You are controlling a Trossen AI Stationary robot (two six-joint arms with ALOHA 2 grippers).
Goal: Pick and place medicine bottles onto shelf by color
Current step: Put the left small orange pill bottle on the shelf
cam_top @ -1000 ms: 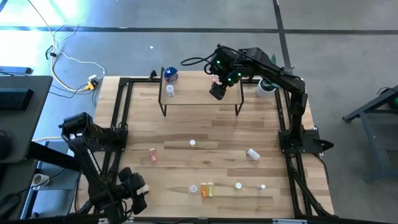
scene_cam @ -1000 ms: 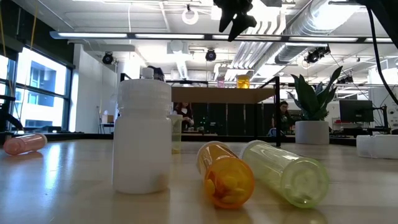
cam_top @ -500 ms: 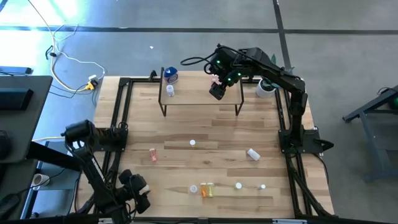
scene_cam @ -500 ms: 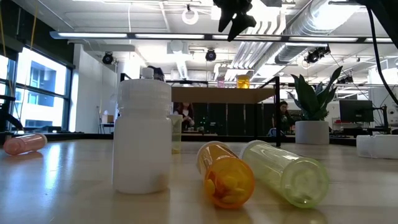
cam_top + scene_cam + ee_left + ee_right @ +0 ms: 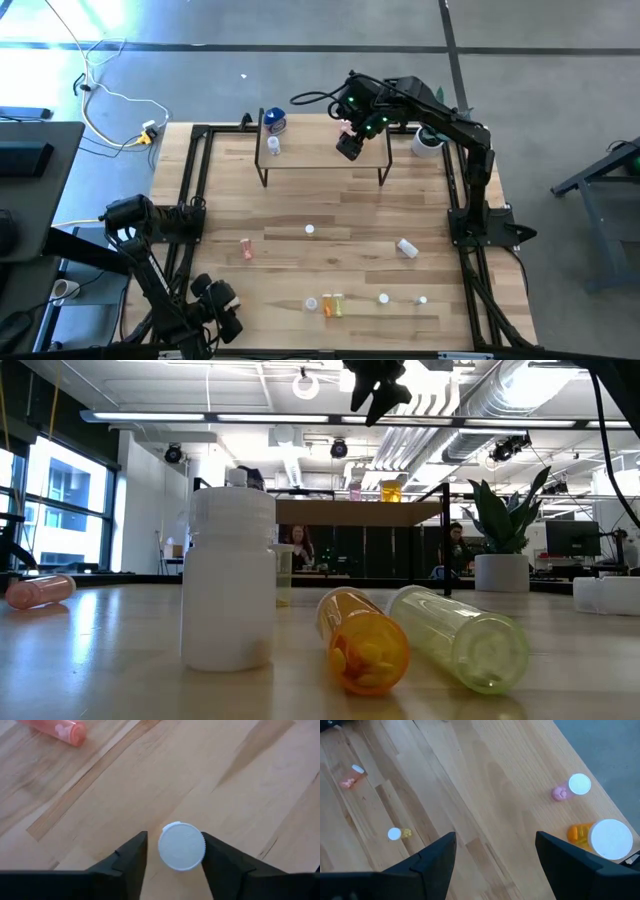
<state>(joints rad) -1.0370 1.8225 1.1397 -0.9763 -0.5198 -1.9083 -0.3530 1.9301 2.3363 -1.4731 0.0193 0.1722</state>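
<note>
R tool (image 5: 349, 147) open above shelf (image 5: 310, 150); L tool (image 5: 173, 851) open round white cap (image 5: 181, 845) at worktop (image 5: 330, 250) corner.

An open-plan lab or office: exposed ceiling ducts (image 5: 480, 400), a monitor (image 5: 572, 540), a potted plant (image 5: 503, 520), seated people (image 5: 297, 545) behind the desk (image 5: 100, 650).

Smooth pale wood table (image 5: 330, 205); glossy clear plastic orange bottle (image 5: 362, 639), matt white bottle (image 5: 232, 578).
</note>
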